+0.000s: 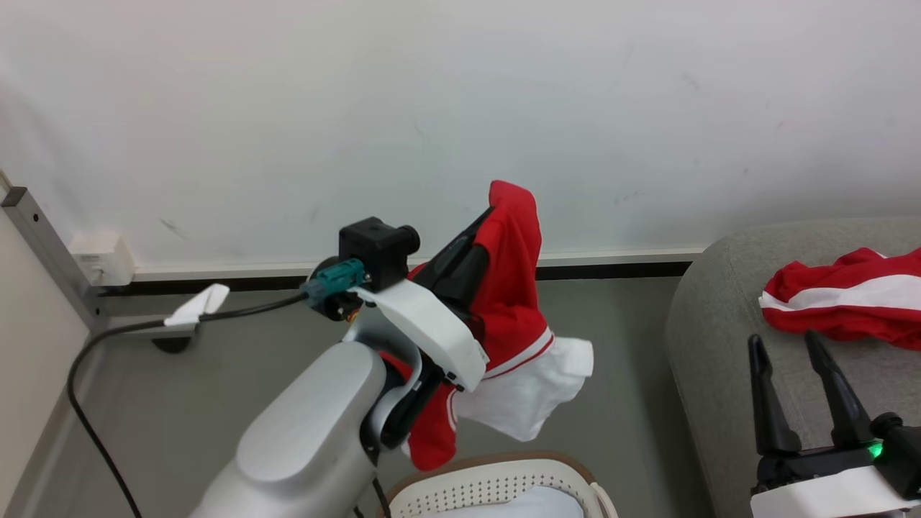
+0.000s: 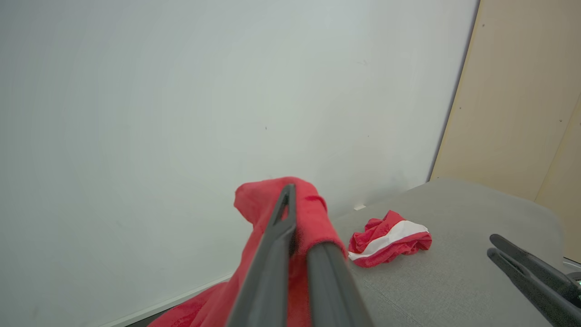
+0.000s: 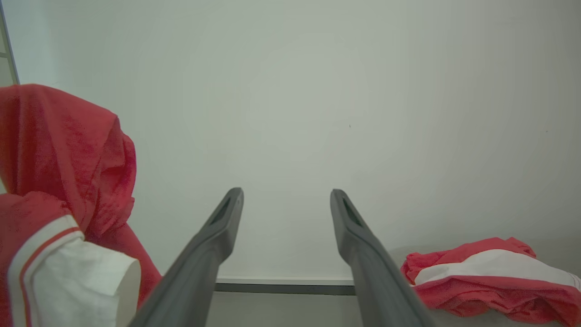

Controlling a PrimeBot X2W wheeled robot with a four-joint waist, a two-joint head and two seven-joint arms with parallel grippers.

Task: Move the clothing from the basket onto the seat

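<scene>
one garment (image 1: 514, 288) hanging vertically, white end down

Home-like room: grey sofa (image 1: 719, 324), laundry basket (image 1: 489, 480), bare white wall (image 1: 460, 108).

A plain white wall (image 1: 460, 108) meets a grey-green floor (image 1: 180, 388) along a white skirting strip edged in black (image 1: 619, 257). A small white plastic box (image 1: 101, 257) sits on the wall beside a grey metal post (image 1: 50, 252). A pale beige wooden panel (image 2: 513, 100) adjoins the wall.
</scene>
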